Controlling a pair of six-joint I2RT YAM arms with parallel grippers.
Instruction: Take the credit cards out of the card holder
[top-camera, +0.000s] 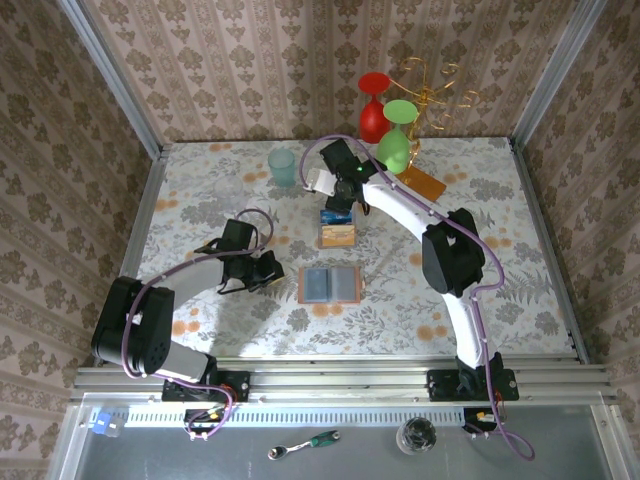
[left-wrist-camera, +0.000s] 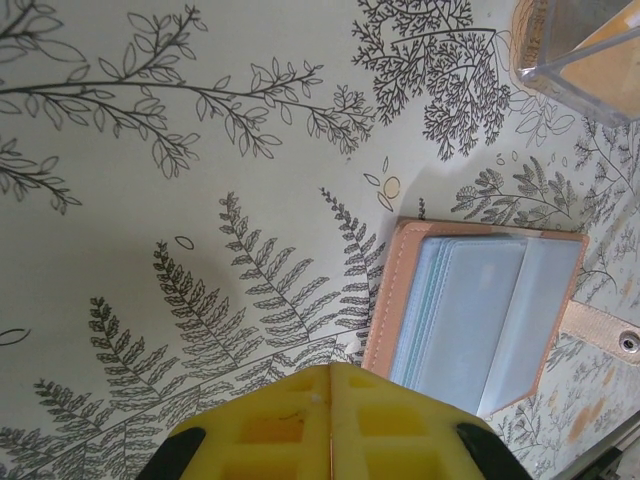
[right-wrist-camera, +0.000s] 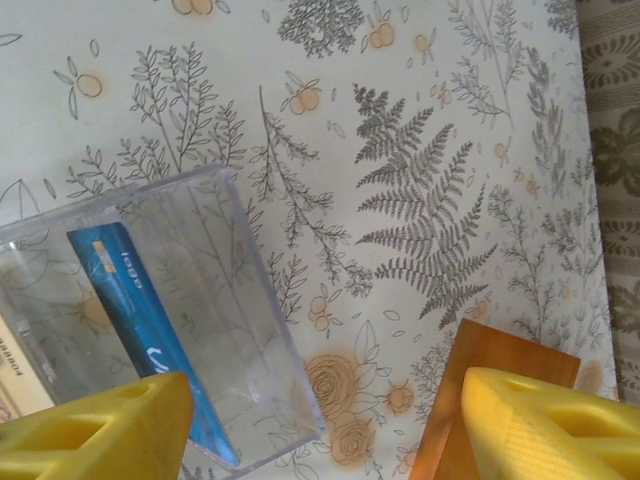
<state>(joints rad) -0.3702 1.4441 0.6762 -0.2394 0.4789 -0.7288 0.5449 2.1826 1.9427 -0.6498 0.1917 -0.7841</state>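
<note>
- While the top external camera is looking down, the card holder (top-camera: 329, 285) is lying open and flat on the table (top-camera: 200, 190), its grey-blue panels facing up; the left gripper (top-camera: 264, 271) is sitting just beside its left edge; the right gripper (top-camera: 338, 207) is hanging over a clear box (top-camera: 338, 240) just behind the holder.
- In the left wrist view, the left claw's yellow fingers (left-wrist-camera: 270, 420) are pressing together with nothing between them; the holder's strap tab (left-wrist-camera: 600, 335) is pointing right.
- In the right wrist view, the right claw's fingers (right-wrist-camera: 90, 430) are standing wide apart, gripping nothing; one of the credit cards (right-wrist-camera: 150, 340), a blue one, is leaning inside the clear box; a wooden base (right-wrist-camera: 490, 400) is showing beside the right finger.
</note>
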